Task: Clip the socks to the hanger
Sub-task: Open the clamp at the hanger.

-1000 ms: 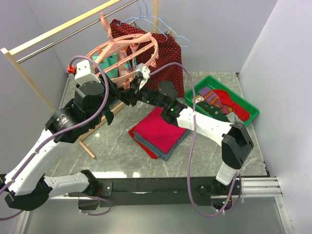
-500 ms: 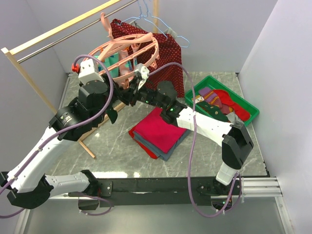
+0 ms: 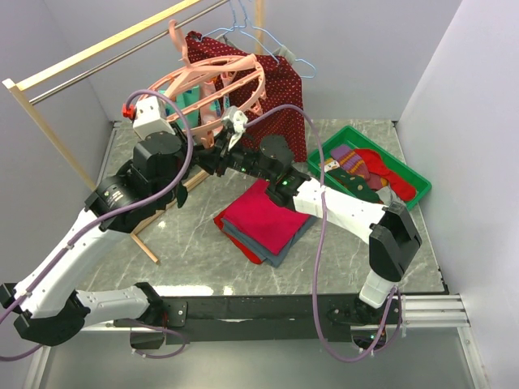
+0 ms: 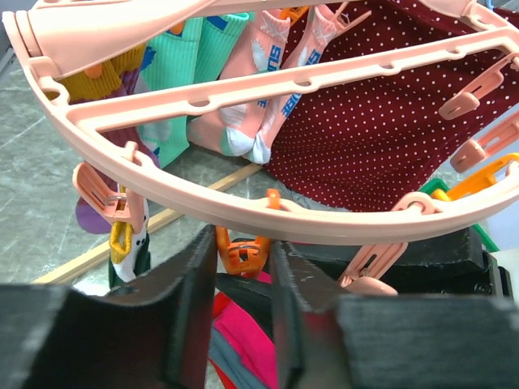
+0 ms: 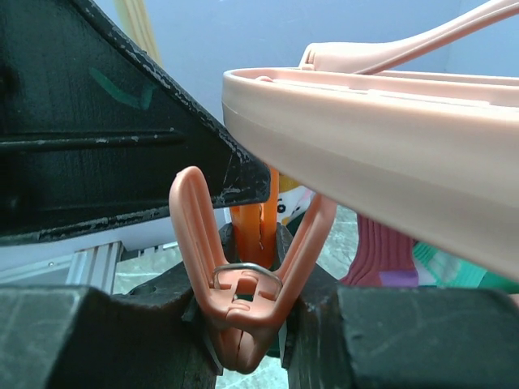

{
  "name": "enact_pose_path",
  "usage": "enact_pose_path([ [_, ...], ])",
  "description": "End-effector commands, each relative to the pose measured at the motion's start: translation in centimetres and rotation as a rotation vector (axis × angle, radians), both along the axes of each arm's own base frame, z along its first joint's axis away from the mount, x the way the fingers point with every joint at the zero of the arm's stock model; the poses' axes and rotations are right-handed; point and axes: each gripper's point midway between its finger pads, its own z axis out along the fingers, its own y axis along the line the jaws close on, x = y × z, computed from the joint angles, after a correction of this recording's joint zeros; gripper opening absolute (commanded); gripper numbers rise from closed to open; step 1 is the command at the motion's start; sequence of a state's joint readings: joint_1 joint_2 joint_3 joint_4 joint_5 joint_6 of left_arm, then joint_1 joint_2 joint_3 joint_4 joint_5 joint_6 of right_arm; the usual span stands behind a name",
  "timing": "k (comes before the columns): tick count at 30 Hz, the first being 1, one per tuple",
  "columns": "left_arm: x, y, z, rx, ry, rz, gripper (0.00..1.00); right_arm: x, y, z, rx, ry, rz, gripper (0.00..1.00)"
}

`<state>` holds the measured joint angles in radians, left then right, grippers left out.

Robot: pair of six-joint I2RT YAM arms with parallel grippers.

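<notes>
The round pink hanger (image 3: 212,85) hangs from the rail, and both grippers meet under its near rim (image 4: 243,207). My left gripper (image 3: 191,162) is closing. Its fingers (image 4: 195,267) flank an orange clip (image 4: 243,253) without clearly squeezing it. My right gripper (image 3: 209,159) is shut. The orange clip's lower end (image 5: 258,219) sits at its tips, and a sliver of dark green sock (image 5: 280,348) shows between its fingers. A pink clip (image 5: 243,300) dangles in front of it. Teal (image 4: 182,89), pink (image 4: 276,89) and green-and-white (image 4: 130,259) socks hang clipped. More socks (image 3: 357,166) lie in the tray.
A green tray (image 3: 347,128) stands at the back right. A folded red and grey cloth stack (image 3: 263,223) lies mid-table. A dark red dotted garment (image 3: 272,89) and blue wire hangers (image 3: 268,40) hang behind the hanger. A wooden rail (image 3: 105,49) crosses the back left.
My left arm has shifted a little, its fingers closing around the orange clip. The right arm and the hanger have hardly moved.
</notes>
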<state>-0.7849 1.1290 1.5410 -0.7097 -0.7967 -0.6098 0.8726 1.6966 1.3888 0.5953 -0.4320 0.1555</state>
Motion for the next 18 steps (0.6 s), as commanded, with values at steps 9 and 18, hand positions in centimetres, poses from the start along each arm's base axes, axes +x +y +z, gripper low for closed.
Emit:
enact_pose_path([
  [9,0.3,0.2,1.6,-0.040,-0.070,0.017,0.19,-2.4,-3.0,-1.2,-0.123,0.048,-0.037,0.62],
  [18,0.1,0.1,1.1,-0.019,-0.064,-0.005,0.11,-1.0,-12.6,-9.4,-0.456,0.219,-0.362,0.82],
])
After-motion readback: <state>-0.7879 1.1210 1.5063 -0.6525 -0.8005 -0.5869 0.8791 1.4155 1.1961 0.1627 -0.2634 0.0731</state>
